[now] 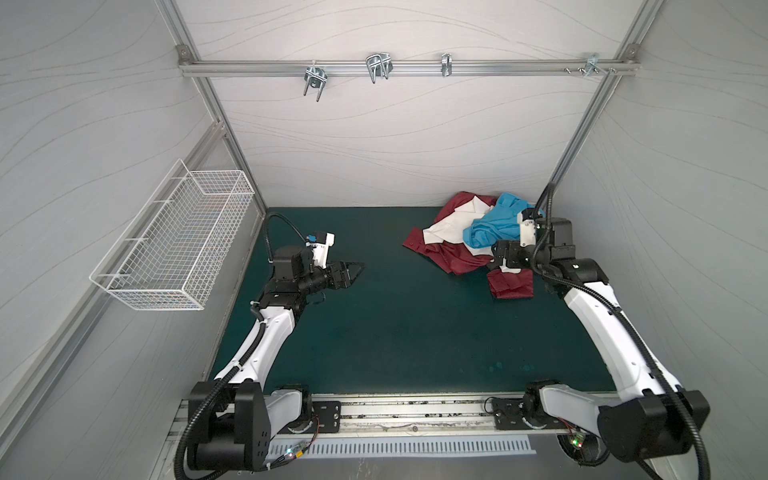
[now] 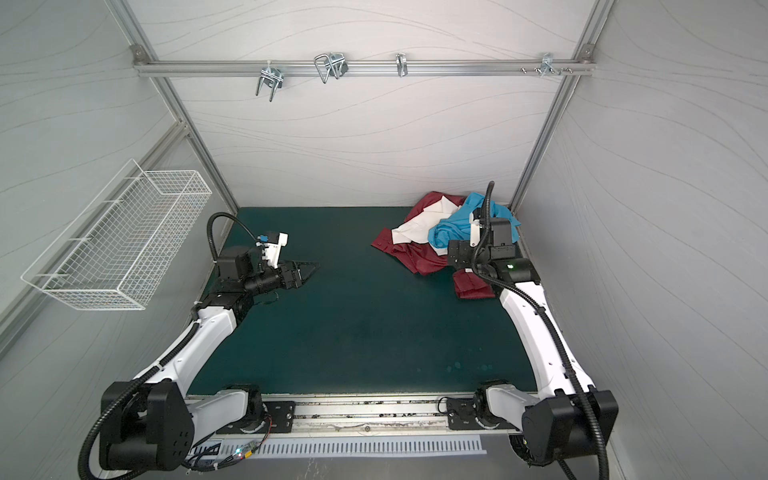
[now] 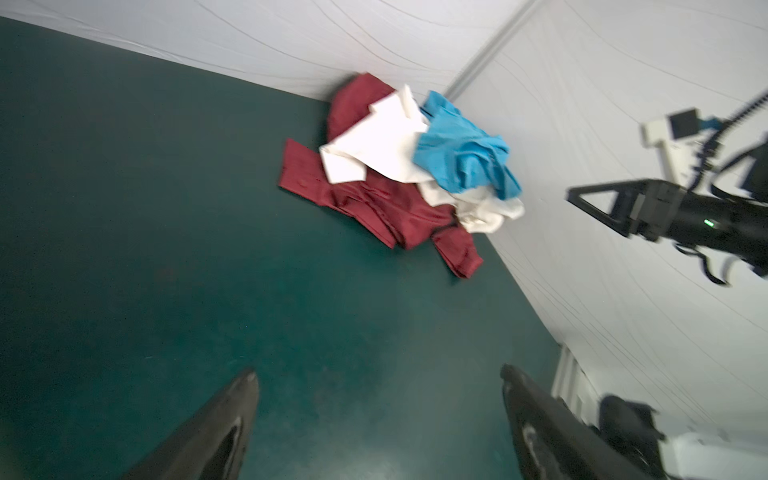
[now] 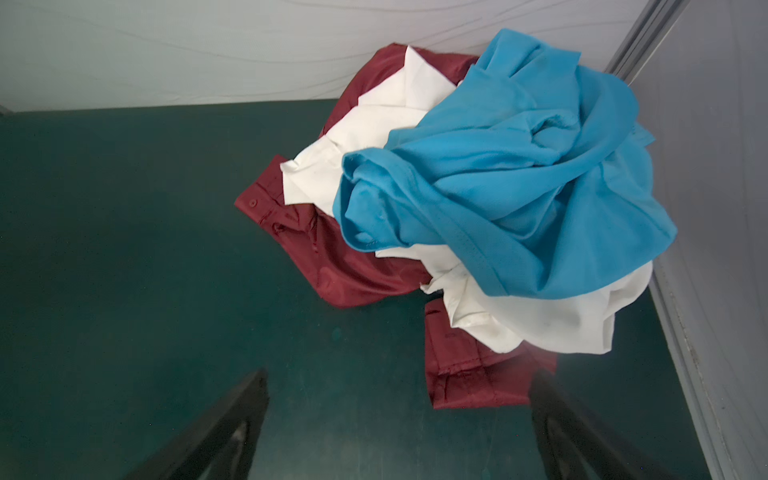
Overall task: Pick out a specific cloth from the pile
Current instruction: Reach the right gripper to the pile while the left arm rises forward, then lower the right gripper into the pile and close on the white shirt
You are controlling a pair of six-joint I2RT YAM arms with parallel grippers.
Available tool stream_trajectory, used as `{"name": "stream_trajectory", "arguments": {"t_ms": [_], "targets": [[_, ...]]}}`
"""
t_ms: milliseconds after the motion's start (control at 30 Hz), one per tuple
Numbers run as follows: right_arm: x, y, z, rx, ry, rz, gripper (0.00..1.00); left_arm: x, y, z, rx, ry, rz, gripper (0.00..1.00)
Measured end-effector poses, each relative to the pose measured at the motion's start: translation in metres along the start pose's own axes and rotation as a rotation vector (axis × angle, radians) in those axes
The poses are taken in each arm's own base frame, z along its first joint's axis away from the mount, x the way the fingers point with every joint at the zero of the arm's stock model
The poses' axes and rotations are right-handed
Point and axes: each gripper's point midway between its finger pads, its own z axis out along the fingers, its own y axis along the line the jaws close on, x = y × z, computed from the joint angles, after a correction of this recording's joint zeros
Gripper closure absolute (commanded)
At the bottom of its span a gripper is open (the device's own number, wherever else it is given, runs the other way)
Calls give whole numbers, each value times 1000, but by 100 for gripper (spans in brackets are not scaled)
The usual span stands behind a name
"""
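The pile (image 1: 469,237) lies in the back right corner of the green mat. In it the off-white cloth (image 1: 451,226) (image 4: 540,320) sits between a maroon shirt (image 1: 449,257) underneath and a bright blue garment (image 1: 492,228) (image 4: 519,174) on top. White fabric shows on both sides of the blue. My right gripper (image 4: 401,376) hangs open just above the pile's near edge, over a maroon cuff (image 4: 478,374), holding nothing. My left gripper (image 3: 378,382) is open and empty over bare mat at the left, far from the pile (image 3: 407,166).
A white wire basket (image 1: 174,245) hangs on the left wall. Metal hooks (image 1: 378,66) sit on the rail across the back wall. The pile lies against the back wall and the right wall (image 4: 706,208). Green mat (image 1: 395,324) stretches between the arms.
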Motion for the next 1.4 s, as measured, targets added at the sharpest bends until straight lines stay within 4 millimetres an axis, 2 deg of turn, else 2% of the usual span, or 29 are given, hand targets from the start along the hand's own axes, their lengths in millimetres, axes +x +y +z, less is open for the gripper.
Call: {"name": "stream_trajectory", "arguments": {"t_ms": [100, 200, 267, 433, 700, 867, 1400], "targets": [[14, 7, 5, -22, 70, -2, 1, 13, -32, 9, 137, 67, 20, 7], [27, 12, 11, -35, 133, -2, 5, 24, -51, 14, 222, 119, 25, 7], [35, 13, 18, -39, 174, 0, 8, 28, -56, 15, 249, 135, 26, 7], [49, 16, 36, -31, 256, 2, 17, 31, -62, 15, 280, 149, 35, 7], [64, -1, 62, 77, 330, 1, 28, 34, -67, 15, 306, 159, 58, 7], [69, -14, 78, 149, 358, -2, 29, 36, -68, 15, 312, 165, 66, 7], [56, -36, 112, 257, 290, 51, 26, 43, -70, 15, 324, 190, 58, 6]]}}
